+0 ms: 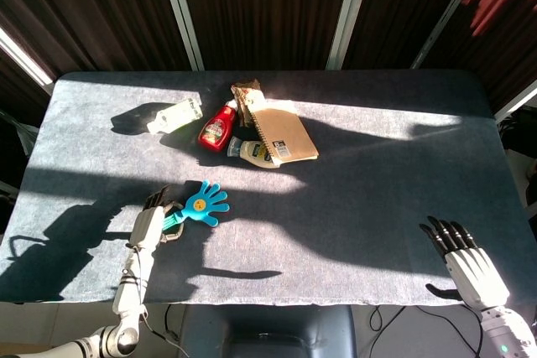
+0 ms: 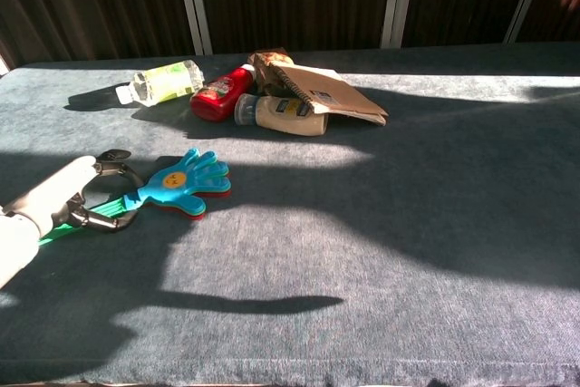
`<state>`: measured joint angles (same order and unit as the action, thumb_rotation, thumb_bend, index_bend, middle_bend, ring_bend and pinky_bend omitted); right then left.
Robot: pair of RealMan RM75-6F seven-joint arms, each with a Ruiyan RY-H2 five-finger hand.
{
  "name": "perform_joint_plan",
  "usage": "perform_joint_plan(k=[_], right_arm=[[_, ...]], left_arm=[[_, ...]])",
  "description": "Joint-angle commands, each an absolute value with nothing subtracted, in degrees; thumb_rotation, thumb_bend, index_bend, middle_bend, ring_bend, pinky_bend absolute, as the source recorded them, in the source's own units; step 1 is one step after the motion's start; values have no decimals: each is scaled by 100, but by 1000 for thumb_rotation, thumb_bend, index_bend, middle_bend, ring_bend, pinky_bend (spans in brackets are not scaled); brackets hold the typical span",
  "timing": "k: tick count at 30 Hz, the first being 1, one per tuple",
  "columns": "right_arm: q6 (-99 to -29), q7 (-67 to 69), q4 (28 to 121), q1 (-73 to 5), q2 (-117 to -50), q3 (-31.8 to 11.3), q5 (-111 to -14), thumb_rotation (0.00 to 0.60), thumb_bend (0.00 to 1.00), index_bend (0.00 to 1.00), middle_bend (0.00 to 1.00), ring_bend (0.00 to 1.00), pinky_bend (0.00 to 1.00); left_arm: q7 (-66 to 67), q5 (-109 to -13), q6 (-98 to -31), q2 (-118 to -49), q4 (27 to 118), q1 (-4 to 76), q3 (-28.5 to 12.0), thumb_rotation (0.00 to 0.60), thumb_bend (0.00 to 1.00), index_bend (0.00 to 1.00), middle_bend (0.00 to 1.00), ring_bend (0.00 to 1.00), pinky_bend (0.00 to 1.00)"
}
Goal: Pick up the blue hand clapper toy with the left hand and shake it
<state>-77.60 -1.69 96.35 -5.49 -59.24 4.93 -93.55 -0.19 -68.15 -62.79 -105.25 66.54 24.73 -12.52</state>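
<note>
The blue hand clapper toy (image 1: 204,204) lies flat on the grey table at the front left, its blue palm (image 2: 186,180) pointing right and its green handle (image 2: 109,208) pointing left. My left hand (image 2: 54,197) sits at the handle end, fingers (image 2: 101,220) curled around the handle with the thumb on the near side of it. The head view shows this left hand (image 1: 149,225) just left of the toy. My right hand (image 1: 466,262) hovers at the front right edge of the table, fingers stretched out and holding nothing.
At the back middle lies a cluster: a clear water bottle (image 1: 176,114), a red ketchup bottle (image 1: 217,127), a pale squeeze bottle (image 1: 254,153), a brown notebook (image 1: 284,133) and a snack packet (image 1: 246,91). Strong sunlight and arm shadows cross the table (image 1: 377,182).
</note>
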Motion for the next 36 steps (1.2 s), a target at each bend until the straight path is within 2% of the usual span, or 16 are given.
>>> perform_joint_plan(k=[1,7,11,14,18,24,30,33,36], right_arm=[[-7767,-171,9636,-545,-5926,492,-9354,600,149,0,0,0,0],[-7742,-184,9631,-556,-5937,492,-9348,600,149,0,0,0,0],[-7747,-191,9632,-556,-5939,488,-9347,600,149,0,0,0,0],[-7738,-195,9630,-560,-5943,489,-9346,600,150,0,0,0,0],[-7726,-206,9630,-564,-5951,490,-9340,600,149,0,0,0,0],[-7713,-232,9636,-566,-5964,492,-9333,600,149,0,0,0,0],[-7678,-260,9636,-574,-5980,499,-9319,600,149,0,0,0,0],[-7653,-276,9635,-581,-5992,502,-9308,600,149,0,0,0,0],[-7634,-287,9639,-586,-5994,506,-9299,600,149,0,0,0,0]], left_arm=[[-31,-6793,-6275,-10527,6642,2478,-1266,600,383,423,31,0,0],[-59,-6756,-6281,-10550,6600,2493,-1292,600,429,525,68,0,3],[-173,-6705,-6197,-10526,6610,2490,-1296,600,506,606,111,0,6],[-455,-6803,-6245,-10520,6620,2463,-1291,600,606,689,184,6,38],[-965,-7081,-6473,-10548,6524,2405,-1260,600,709,786,338,111,140],[-1613,-7356,-6681,-10516,6476,2349,-1234,600,731,794,454,202,188],[-2551,-7662,-6784,-10347,6610,2280,-1147,600,760,803,578,297,280],[-3742,-7850,-6655,-10110,6882,2248,-1088,600,767,804,611,306,356],[-5481,-8175,-6729,-9820,7129,2210,-1105,600,777,804,633,309,435]])
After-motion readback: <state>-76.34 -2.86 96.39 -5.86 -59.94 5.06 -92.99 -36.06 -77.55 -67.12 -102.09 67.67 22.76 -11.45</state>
